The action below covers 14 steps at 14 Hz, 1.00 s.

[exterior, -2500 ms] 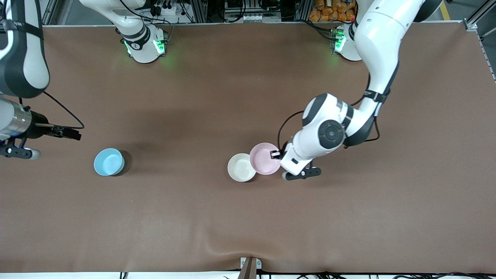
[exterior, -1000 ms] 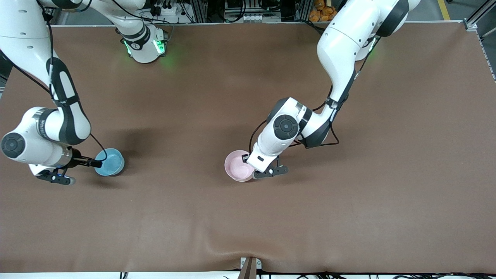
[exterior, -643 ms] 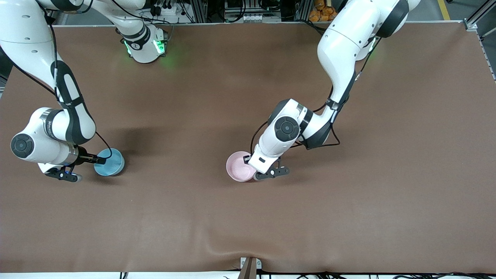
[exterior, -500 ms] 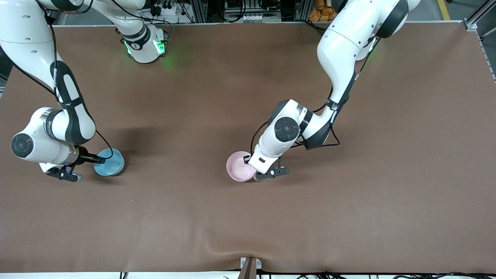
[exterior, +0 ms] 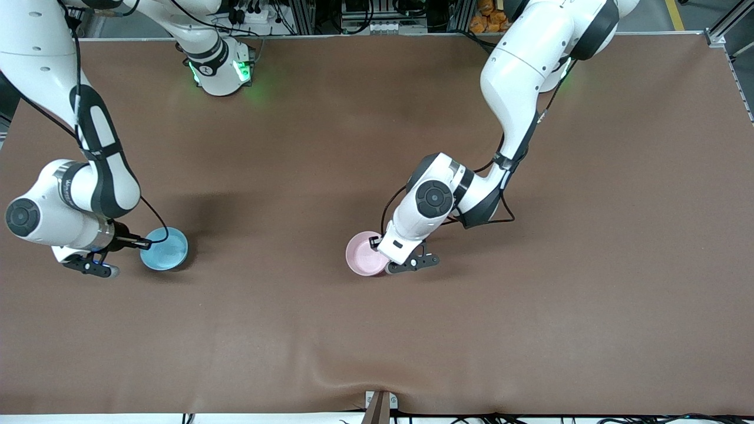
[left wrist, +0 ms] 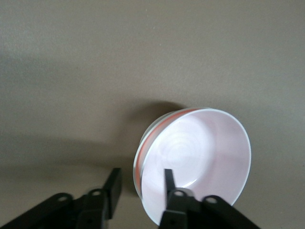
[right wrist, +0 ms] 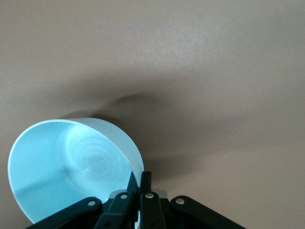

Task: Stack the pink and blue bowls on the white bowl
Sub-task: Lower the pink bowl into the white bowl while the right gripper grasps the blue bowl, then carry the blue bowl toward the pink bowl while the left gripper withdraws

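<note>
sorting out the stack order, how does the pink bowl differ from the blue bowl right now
The pink bowl sits nested in the white bowl mid-table; the blue bowl is alone near the right arm's end. The left gripper straddles the pink bowl's rim with its jaws apart; the right gripper is pinched shut on the blue bowl's rim. Both are round, glossy and upright.

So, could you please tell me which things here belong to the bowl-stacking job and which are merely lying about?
Job: glossy pale pink bowl nested in the white bowl, left gripper astride its rim; glossy sky-blue bowl, its rim clamped by the right gripper.

Lying about: nothing else on the brown table.
</note>
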Available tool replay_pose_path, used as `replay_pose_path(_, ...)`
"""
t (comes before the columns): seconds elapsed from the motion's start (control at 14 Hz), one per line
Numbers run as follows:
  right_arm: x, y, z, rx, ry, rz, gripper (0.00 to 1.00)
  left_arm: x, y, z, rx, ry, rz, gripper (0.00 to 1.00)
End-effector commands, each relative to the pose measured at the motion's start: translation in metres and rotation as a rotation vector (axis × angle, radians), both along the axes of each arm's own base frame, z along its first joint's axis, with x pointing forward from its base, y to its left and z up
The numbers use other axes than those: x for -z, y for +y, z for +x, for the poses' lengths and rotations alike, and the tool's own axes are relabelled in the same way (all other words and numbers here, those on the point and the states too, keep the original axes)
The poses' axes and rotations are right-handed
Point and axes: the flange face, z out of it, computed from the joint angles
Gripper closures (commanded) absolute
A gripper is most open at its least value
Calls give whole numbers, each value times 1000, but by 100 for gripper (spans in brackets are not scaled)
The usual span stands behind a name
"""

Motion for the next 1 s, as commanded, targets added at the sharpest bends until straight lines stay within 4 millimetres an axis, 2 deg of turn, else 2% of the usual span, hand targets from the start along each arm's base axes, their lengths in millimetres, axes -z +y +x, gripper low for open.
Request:
replay_pose_path(0.0, -34, 4, 0, -5, -29, 13, 100, -30, 12, 17, -29, -46, 0, 0)
replay_pose_path(0.07, -43, 8, 2, -9, -35, 20, 100, -43, 17, 21, -26, -62, 8, 0)
replay_pose_path(0.21, -62, 33, 6, 0, -26, 84, 100, -71, 31, 25, 38, -107, 106, 0)
replay_pose_path(0.36, -76, 56, 8, 15, -18, 158, 100, -90, 41, 30, 49, -130, 146, 0)
replay_pose_path(0.5, -85, 84, 10, 29, -19, 192, 100, -120, 65, 44, 33, -160, 139, 0)
replay_pose_path(0.64, -94, 128, 13, 74, -15, 187, 100, -139, 92, 55, 79, -162, 159, 0)
replay_pose_path(0.71, -97, 154, 13, 97, -10, 182, 100, -147, 110, 62, 101, -161, 168, 0)
replay_pose_path(0.79, -102, 182, 15, 123, -10, 177, 100, -165, 130, 66, 105, -156, 176, 0)
replay_pose_path(0.93, -113, 245, 13, 181, -10, 172, 100, -184, 159, 71, 110, -130, 195, 0)
